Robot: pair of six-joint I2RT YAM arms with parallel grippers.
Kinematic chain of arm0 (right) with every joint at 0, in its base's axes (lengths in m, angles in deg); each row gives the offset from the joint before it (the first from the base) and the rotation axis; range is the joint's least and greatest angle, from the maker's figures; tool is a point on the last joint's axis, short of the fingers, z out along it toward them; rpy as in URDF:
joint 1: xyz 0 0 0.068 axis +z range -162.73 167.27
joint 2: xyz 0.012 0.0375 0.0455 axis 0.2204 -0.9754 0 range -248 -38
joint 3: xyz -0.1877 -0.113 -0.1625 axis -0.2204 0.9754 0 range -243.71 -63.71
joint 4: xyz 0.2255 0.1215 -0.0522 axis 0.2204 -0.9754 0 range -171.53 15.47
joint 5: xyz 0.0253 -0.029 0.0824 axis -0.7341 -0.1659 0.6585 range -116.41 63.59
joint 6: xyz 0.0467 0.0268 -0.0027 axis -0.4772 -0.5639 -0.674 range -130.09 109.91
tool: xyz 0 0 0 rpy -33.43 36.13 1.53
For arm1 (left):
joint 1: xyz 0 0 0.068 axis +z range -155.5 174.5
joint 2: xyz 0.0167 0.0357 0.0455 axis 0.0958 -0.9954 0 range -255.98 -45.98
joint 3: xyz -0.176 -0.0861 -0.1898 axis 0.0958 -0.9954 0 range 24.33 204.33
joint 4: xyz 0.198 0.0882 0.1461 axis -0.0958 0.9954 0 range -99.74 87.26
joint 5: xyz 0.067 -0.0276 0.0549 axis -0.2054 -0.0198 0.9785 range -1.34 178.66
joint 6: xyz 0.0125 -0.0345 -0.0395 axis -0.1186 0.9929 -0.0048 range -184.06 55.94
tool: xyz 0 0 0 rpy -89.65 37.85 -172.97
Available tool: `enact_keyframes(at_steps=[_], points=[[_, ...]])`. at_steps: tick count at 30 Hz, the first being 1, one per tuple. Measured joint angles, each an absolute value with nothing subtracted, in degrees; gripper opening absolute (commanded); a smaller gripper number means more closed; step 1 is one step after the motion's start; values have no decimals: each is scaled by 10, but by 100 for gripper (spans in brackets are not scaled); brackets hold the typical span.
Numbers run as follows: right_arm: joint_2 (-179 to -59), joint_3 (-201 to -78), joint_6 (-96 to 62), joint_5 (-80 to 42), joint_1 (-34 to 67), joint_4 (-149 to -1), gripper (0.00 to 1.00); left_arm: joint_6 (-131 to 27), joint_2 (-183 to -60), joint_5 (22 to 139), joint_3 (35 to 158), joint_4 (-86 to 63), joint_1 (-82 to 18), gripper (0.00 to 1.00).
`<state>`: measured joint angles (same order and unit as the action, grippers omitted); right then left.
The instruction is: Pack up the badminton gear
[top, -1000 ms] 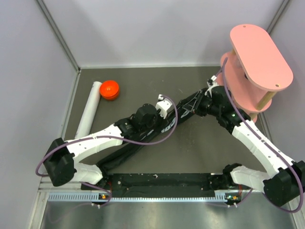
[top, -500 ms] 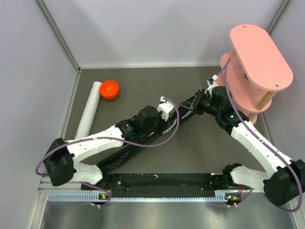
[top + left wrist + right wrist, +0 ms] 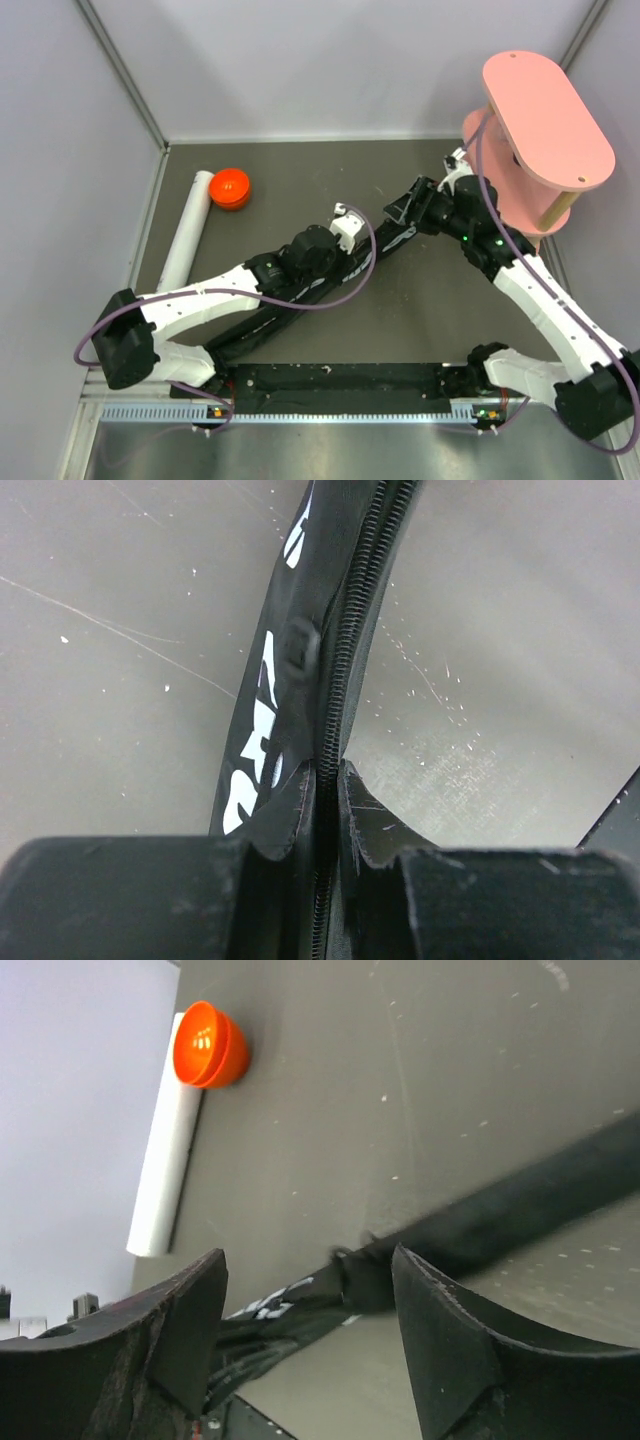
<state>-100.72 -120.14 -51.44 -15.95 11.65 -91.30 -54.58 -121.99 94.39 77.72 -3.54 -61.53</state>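
The black "CROSSWAY" bag (image 3: pixel 290 300) lies diagonally on the table from near left to far right. My left gripper (image 3: pixel 345 228) is shut on the bag's zipper edge (image 3: pixel 345 650), and its fingertips (image 3: pixel 300 790) pinch the seam. My right gripper (image 3: pixel 402 207) is open and empty. It hovers over the bag's narrow handle end (image 3: pixel 500 1225) without touching it. The white tube (image 3: pixel 186 235) lies at the far left, with two nested orange bowls beside its far end. Both also show in the right wrist view: the tube (image 3: pixel 165 1175) and the bowls (image 3: pixel 208 1045). The rackets and shuttlecocks are out of view.
The pink tiered oval shelf (image 3: pixel 545 125) stands at the far right, just behind my right wrist. Grey walls close in the table (image 3: pixel 300 170) at the back and sides. A black rail (image 3: pixel 340 380) runs along the near edge.
My right gripper has lifted off the bag's narrow end and drawn back toward the pink shelf. My left gripper stays shut on the zipper edge and has barely moved.
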Motion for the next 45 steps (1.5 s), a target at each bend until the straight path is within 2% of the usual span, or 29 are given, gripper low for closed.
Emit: enact_keyframes(at_steps=[5,8,11,13,15,17,25,31,39,45], points=[[-965,-1215,-449,-176,107,-974,69,-532,-1219,958,777,-35,-616,0],[-990,-1250,-388,-160,106,-1009,68,-531,-1215,958,776,-35,-616,0],[-1027,-1296,-327,-139,106,-1048,63,-536,-1211,960,773,-34,-616,0],[-1055,-1338,-295,-131,106,-1078,46,-540,-1208,965,772,-33,-619,0],[-1089,-1389,-265,-130,106,-1107,35,-542,-1205,972,770,-31,-621,0],[-1138,-1461,-235,-131,106,-1151,35,-544,-1203,976,770,-30,-623,0],[-1264,-1606,-155,-144,120,-1293,39,-549,-1203,1004,770,-28,-638,0],[-1297,-1616,-129,-153,138,-1360,39,-550,-1203,1016,770,-27,-642,0],[-1309,-1624,-117,-156,163,-1381,39,-551,-1204,1018,770,-25,-650,0],[-1309,-1624,-115,-157,164,-1383,34,-552,-1204,1022,770,-25,-652,0]])
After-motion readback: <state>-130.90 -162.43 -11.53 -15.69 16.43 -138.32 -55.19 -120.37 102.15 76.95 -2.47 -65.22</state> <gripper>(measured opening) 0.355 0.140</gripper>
